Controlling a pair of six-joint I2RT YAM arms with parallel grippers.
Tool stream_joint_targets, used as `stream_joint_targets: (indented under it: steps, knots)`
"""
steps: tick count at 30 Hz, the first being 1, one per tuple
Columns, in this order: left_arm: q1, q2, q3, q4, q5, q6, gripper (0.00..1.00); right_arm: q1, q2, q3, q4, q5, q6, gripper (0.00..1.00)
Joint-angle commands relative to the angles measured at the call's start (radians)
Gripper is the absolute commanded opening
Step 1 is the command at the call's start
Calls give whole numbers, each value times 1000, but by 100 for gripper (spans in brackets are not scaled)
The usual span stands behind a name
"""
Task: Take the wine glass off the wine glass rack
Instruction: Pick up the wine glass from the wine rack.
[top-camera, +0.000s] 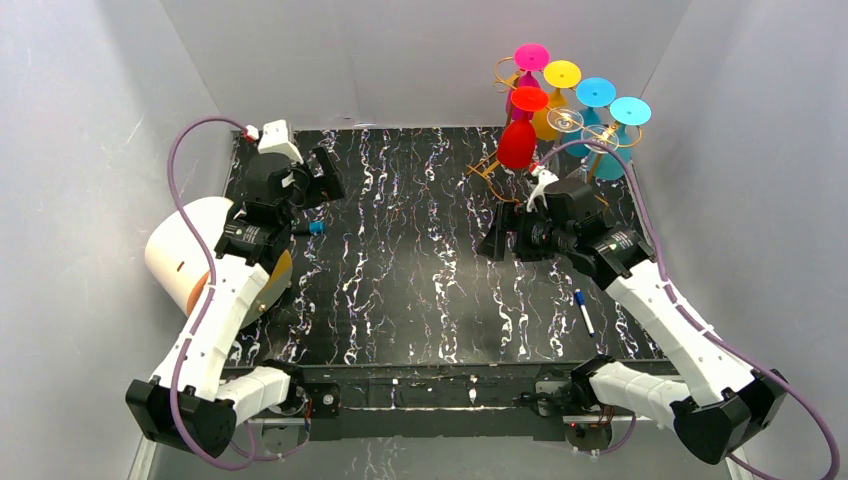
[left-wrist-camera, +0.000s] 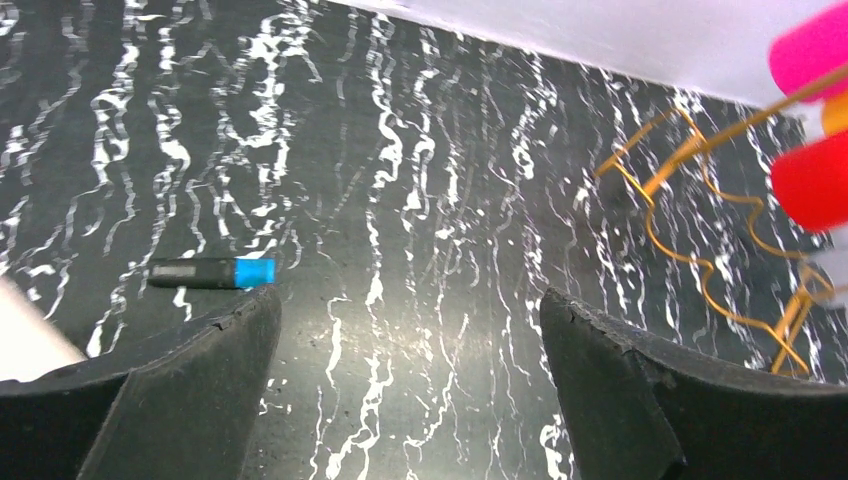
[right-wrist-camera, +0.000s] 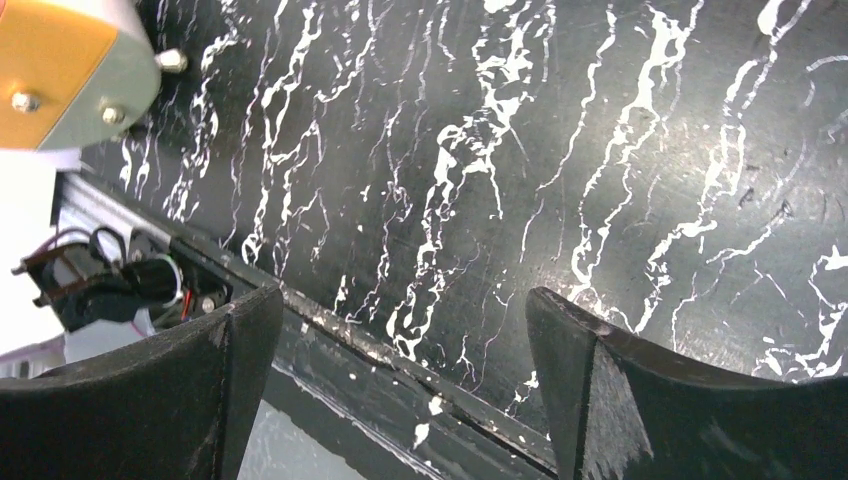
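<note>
Black finger pads of the right pincer (right-wrist-camera: 398, 305) stand spread as wide as they go, with nothing between them but bare bench (right-wrist-camera: 600, 150). It hovers well above the bench and is tipped toward the near rail, so it faces away from its work. The left pincer (left-wrist-camera: 410, 300) is likewise gaping and empty. Its camera looks across the veined surface, past a blue-capped marker (left-wrist-camera: 212, 272) lying flat just ahead of one finger, toward the wine glass rack (top-camera: 487, 168).

That rack stands at the far right corner of the bench, just beyond the right pincer. Its glasses hang upside down, feet up and bowls down, stems caught in the curled hooks at the top (which is what keeps them from dropping). The red wine glass (top-camera: 517, 140) hangs nearest the right pincer, with a pink glass (top-camera: 532, 56), a yellow glass (top-camera: 562, 73) and two blue glasses (top-camera: 596, 91) behind it.

I judge the red one the likeliest target, though the task does not say which, and the right arm the better placed. Caught in a hook, the stem probably has to slide out along the wire rather than be pulled down, and a careless tug could tip the thin stand.
</note>
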Motion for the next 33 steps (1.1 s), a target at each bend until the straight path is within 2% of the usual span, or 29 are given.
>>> stream_joint_targets:
  steps: [1, 3, 6, 11, 17, 21, 23, 27, 33]
  knots:
    - [1, -48, -17, -1, -225, -91, 98, 3, -33, -43, 63, 131, 115, 99]
    - [1, -61, -28, -6, -277, -138, 98, 2, -51, -64, 62, 195, 158, 99]
    - [0, -85, -46, -5, -248, -166, 98, 4, -94, -112, 65, 294, 231, 99]
    - [0, -137, -79, 21, -32, -143, 98, 2, -167, -171, 54, 406, 303, 99]
    - [2, -130, -99, 47, 134, -73, 98, 3, -249, -209, 24, 476, 336, 99]
    - [0, -85, -72, 30, 254, -78, 98, 3, -270, -162, -122, 627, 373, 99]
    - [0, -45, -54, 20, 330, -63, 98, 3, -302, -161, -139, 677, 383, 99]
    - [-20, 15, -39, 19, 411, -68, 98, 3, -320, -152, -146, 699, 365, 99]
    - [-142, 50, -17, -18, 341, 12, 98, -15, -245, -155, -118, 591, 335, 99]
